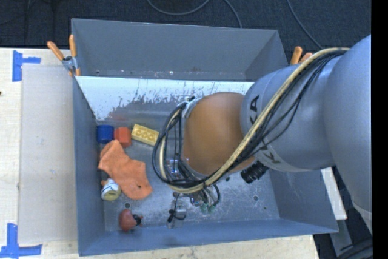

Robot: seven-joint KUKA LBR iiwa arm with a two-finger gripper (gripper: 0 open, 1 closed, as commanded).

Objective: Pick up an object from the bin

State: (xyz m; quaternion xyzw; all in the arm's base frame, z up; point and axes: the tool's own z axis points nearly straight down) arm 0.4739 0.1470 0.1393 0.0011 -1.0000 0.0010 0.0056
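i could not tell if my jaws were open, and low by the bin point(254, 235) wall they might bump it and miss the small red thing point(126, 221).

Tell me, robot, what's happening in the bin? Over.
Gripper low near bin's front wall. Closest thing: reddish lump on view's left. Orange cloth beyond it, not blocking.

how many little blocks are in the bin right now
3, in a row at the bin's left, just behind the orange cloth: a blue block, an orange block beside it, then a yellow brick. More may be hidden under the cloth or the arm.
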